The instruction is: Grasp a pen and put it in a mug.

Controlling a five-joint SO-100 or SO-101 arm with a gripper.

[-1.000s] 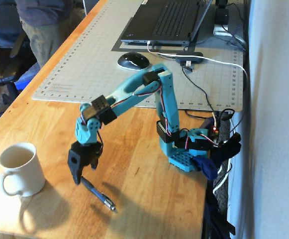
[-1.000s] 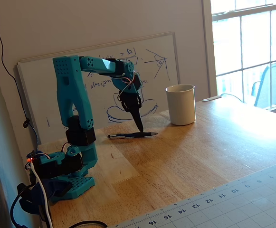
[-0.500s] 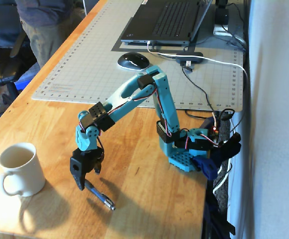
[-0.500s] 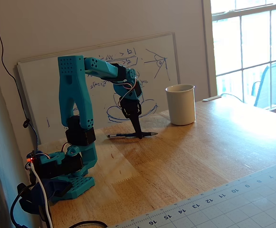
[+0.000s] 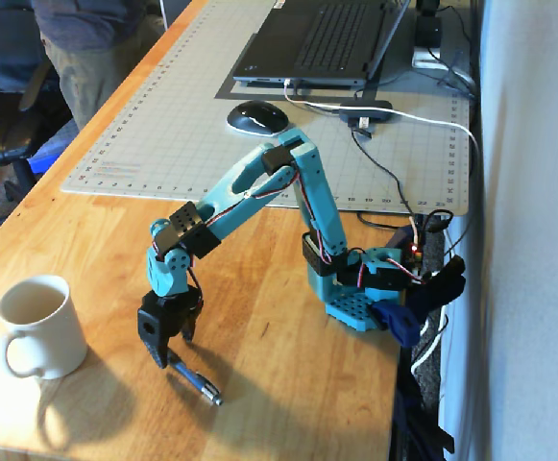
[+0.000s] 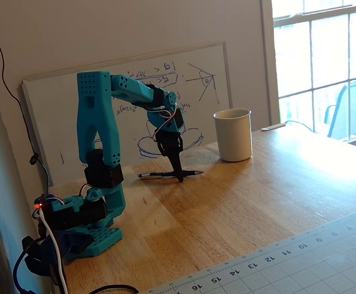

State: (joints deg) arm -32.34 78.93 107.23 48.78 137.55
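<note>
The dark blue pen (image 5: 197, 379) lies flat on the wooden table, its silvery tip toward the front edge. It also shows in the other fixed view (image 6: 159, 175). My gripper (image 5: 173, 351) is lowered onto the pen near its middle, jaws open, one finger on each side of the barrel. In the other fixed view the gripper (image 6: 179, 176) reaches down to the pen near its middle. The cream-white mug (image 5: 40, 325) stands upright and empty to the left of the gripper, handle toward the front. In the other fixed view the mug (image 6: 233, 135) stands to the right, beyond the pen.
A grey cutting mat (image 5: 163, 125) covers the table's far half, with a black mouse (image 5: 256, 116) and a laptop (image 5: 317, 43) on it. The arm's base (image 5: 355, 303) is clamped at the right edge among cables. A whiteboard (image 6: 49, 122) leans on the wall. A person (image 5: 91, 48) stands at the far left.
</note>
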